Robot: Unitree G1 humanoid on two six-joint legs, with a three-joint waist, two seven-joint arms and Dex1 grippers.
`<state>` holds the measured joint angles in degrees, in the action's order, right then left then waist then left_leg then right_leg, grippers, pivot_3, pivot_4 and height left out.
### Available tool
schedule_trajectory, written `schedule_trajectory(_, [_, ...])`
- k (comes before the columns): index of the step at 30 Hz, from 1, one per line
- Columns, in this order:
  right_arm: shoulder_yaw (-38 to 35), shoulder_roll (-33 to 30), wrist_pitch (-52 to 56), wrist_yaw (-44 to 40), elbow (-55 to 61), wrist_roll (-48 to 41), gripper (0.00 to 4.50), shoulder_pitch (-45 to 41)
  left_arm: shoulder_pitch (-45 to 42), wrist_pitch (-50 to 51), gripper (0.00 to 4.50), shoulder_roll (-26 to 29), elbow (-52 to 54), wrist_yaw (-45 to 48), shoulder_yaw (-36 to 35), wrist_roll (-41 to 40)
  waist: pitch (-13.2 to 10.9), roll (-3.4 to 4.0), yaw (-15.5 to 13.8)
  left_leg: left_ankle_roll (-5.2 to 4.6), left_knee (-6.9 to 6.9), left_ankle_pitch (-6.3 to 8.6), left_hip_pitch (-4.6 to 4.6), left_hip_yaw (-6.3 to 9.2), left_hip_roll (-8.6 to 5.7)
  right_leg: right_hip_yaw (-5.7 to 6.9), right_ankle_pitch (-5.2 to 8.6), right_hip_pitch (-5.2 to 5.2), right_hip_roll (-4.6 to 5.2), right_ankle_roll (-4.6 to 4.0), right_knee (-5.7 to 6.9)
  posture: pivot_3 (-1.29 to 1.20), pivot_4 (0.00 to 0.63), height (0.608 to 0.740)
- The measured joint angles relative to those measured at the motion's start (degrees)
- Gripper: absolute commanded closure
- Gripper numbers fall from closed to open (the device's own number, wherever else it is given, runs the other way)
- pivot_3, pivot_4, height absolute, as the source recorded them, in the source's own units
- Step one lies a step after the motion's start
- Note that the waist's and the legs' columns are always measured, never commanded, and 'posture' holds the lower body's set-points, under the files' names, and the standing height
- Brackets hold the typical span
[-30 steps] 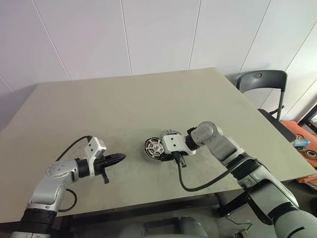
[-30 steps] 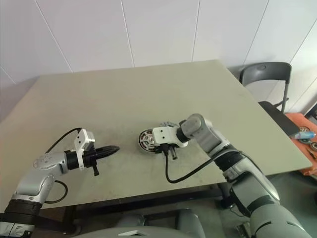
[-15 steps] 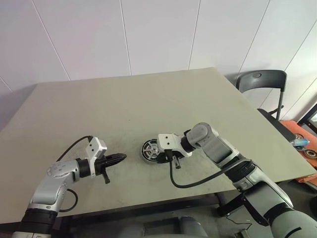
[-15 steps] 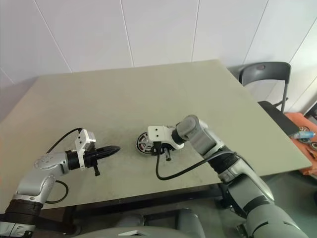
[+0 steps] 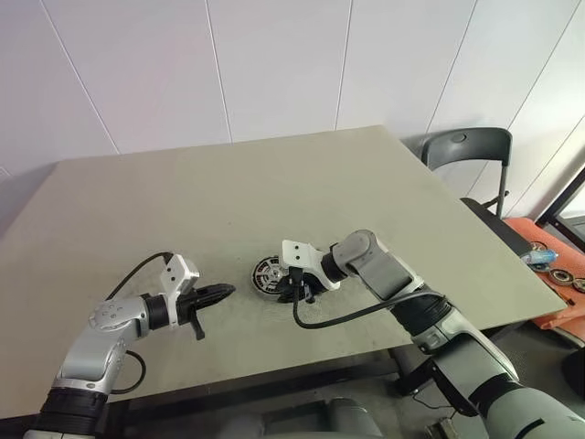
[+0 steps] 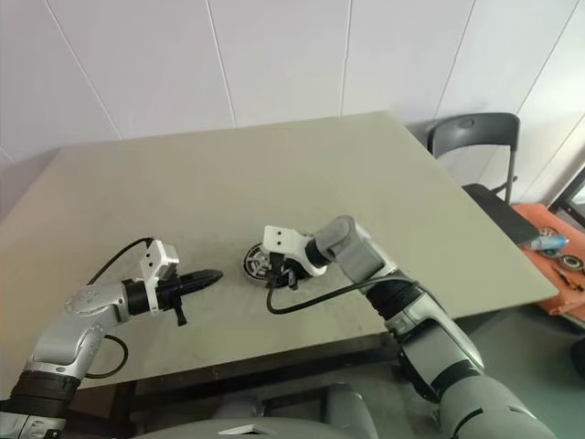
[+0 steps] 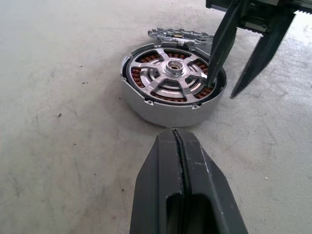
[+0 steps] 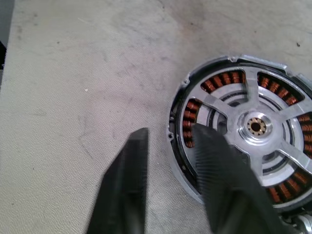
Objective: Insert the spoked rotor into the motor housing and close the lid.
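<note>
Two fingers (image 8: 214,161) straddle motor housing (image 7: 173,87) rim | right gripper (image 8: 168,141)

A grey table (image 5: 274,174), a dark folding chair (image 5: 466,151) beside it.

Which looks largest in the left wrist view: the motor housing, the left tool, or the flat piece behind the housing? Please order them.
1. left tool, enlarged by nearness
2. motor housing
3. flat piece, mostly hidden

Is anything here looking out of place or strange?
Nothing looks damaged or spilled. One flat toothed part lies behind the motor housing, half hidden, not yet fitted. The spoked rotor sits level inside the housing.
</note>
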<state>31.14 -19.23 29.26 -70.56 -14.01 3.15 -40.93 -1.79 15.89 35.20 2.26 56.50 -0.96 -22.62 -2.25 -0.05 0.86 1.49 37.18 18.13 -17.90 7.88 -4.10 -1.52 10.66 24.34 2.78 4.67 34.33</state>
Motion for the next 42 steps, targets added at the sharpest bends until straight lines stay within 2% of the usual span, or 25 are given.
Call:
schedule_trajectory(2, [-0.8,0.1,0.6,0.6,-0.3,-0.6,1.55,0.0,0.0,0.0,4.5,0.0,0.0,0.0,0.0,0.0,0.0,0.0,0.0,0.01,0.02,0.0,0.0,0.0,0.0,0.0,-0.01,-0.01,0.0,-0.02,-0.01,0.0,0.0,0.74])
schedule_trajectory(8, [-6.6,0.0,5.8,1.0,-0.6,-5.7,1.55,0.0,-0.1,-0.7,4.5,0.0,-1.0,0.6,0.0,0.0,0.0,0.01,-0.1,0.01,-0.01,0.0,-0.1,0.01,0.0,-0.01,-0.03,0.09,0.01,-0.03,-0.06,0.0,0.0,0.74])
schedule_trajectory(13, [-14.4,0.3,12.7,2.5,4.1,-13.6,1.55,0.6,-0.1,-1.6,4.5,0.0,-1.1,0.5,0.0,0.1,0.0,0.02,-0.2,0.01,-0.02,0.0,-0.29,0.04,0.02,0.0,-0.14,0.26,0.02,-0.2,-0.09,0.0,0.0,0.74])
schedule_trajectory(17, [-25.0,2.4,31.6,7.0,9.9,-24.8,1.55,4.1,0.2,-1.8,4.5,-0.5,-1.2,0.4,0.0,0.2,0.0,0.03,-0.3,0.01,-0.01,0.0,-0.35,0.07,0.04,0.0,-0.14,0.26,0.1,-0.2,-0.13,0.0,0.0,0.74])
schedule_trajectory(21, [-38.4,7.1,53.4,15.0,12.3,-32.1,1.55,7.0,0.8,-2.5,4.5,-0.8,-1.4,0.2,0.1,0.7,0.0,0.06,-0.2,0.01,0.0,0.0,-0.35,0.03,0.03,-0.01,-0.04,0.27,0.11,-0.05,-0.13,0.0,0.0,0.74])
schedule_trajectory(24, [-48.4,10.9,61.7,23.5,10.3,-37.3,1.55,7.6,0.8,-2.8,4.5,-1.4,-1.6,0.0,0.2,1.0,0.0,0.1,-0.1,0.01,-0.01,0.0,-0.32,0.04,0.04,-0.01,-0.05,0.26,0.06,-0.05,-0.11,0.0,0.0,0.74])
schedule_trajectory(28, [-54.1,10.8,62.9,36.5,3.8,-43.2,1.55,10.7,1.3,-2.8,4.5,-1.6,-1.6,-0.3,0.2,1.0,0.0,0.16,-0.1,0.01,-0.01,0.0,-0.33,-0.01,0.03,0.0,-0.04,0.25,0.07,-0.05,-0.13,0.0,0.0,0.74])
schedule_trajectory(36, [-57.6,11.1,63.0,60.7,-1.9,-59.5,1.55,15.0,1.2,-2.7,4.5,-1.9,-1.4,-0.8,0.4,1.0,0.0,0.33,0.1,-0.01,-0.01,0.0,-0.28,-0.15,0.05,-0.05,-0.02,0.1,0.04,-0.02,-0.19,0.0,0.0,0.74])
schedule_trajectory(42, [-71.7,16.4,62.9,73.9,-4.9,-60.0,1.55,10.2,1.4,-3.1,4.5,-2.4,-1.7,-1.1,1.0,2.0,-0.1,0.39,0.1,-0.02,0.12,-0.01,-0.27,-0.24,0.04,-0.04,-0.01,-0.01,-0.05,-0.04,-0.18,0.0,0.0,0.74])
